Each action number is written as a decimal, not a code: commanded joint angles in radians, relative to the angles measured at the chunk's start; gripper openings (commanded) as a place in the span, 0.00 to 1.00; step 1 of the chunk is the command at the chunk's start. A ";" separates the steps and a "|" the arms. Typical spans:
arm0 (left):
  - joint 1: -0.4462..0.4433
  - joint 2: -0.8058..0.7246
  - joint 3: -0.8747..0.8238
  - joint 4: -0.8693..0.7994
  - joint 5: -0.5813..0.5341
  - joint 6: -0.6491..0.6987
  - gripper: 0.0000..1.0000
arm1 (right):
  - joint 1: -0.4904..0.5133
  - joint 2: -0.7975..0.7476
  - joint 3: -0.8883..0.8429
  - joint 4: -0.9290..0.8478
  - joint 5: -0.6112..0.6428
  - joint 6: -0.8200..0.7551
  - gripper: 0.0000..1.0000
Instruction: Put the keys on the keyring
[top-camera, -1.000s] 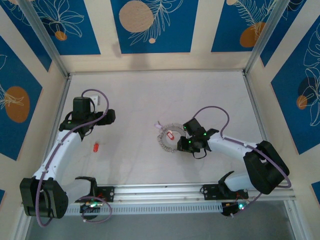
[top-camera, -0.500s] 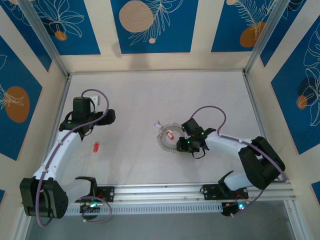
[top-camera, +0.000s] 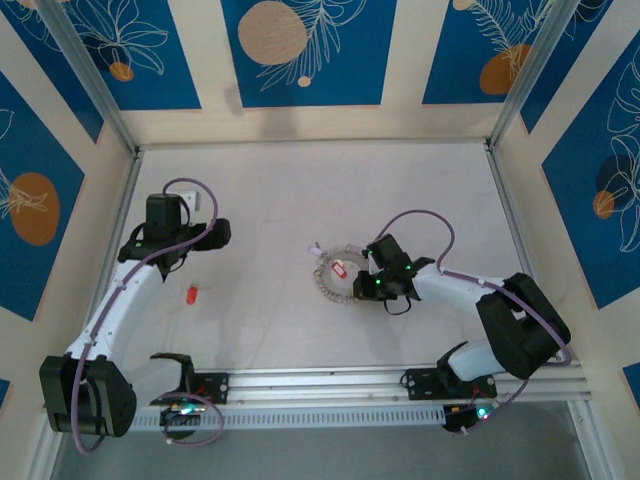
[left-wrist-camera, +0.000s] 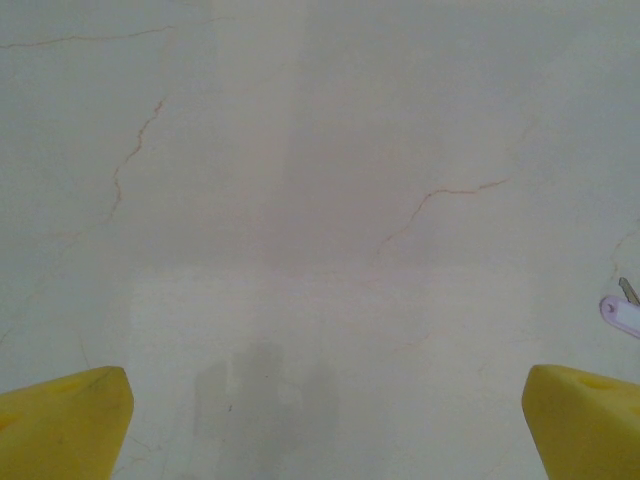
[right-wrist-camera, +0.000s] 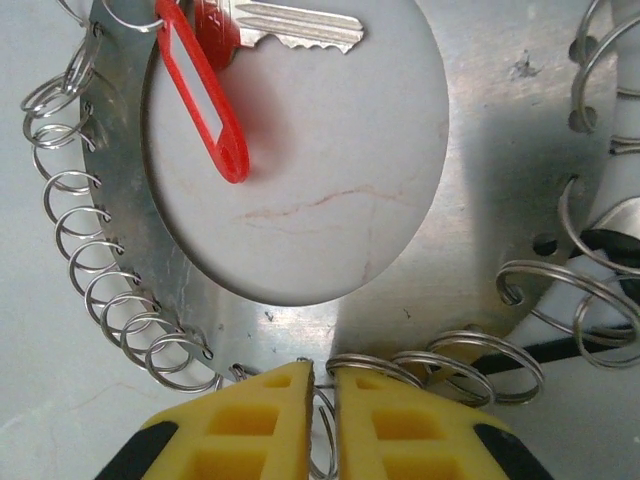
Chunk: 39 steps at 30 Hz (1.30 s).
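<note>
Where one keyring (top-camera: 325, 287) lies — two tagged keys (top-camera: 338, 269), one loose key (top-camera: 192, 294).

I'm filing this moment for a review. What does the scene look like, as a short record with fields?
keyring: flat on the table, wire loops around its rim
right gripper: jaws nearly shut on one rim loop
left gripper: jaws wide open, holding nothing, above bare table
red-tagged key: lies across the keyring's open centre
loose red key: on the table, near the left gripper
</note>
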 joint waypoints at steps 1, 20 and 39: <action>-0.007 -0.004 0.023 -0.011 0.018 0.001 1.00 | -0.004 -0.011 -0.026 0.016 -0.042 -0.014 0.15; -0.007 -0.006 0.014 0.000 0.016 -0.007 1.00 | -0.012 -0.042 -0.050 -0.014 -0.115 0.090 0.21; -0.007 -0.006 0.023 -0.009 0.017 -0.007 1.00 | -0.031 -0.021 -0.078 0.068 -0.142 0.087 0.15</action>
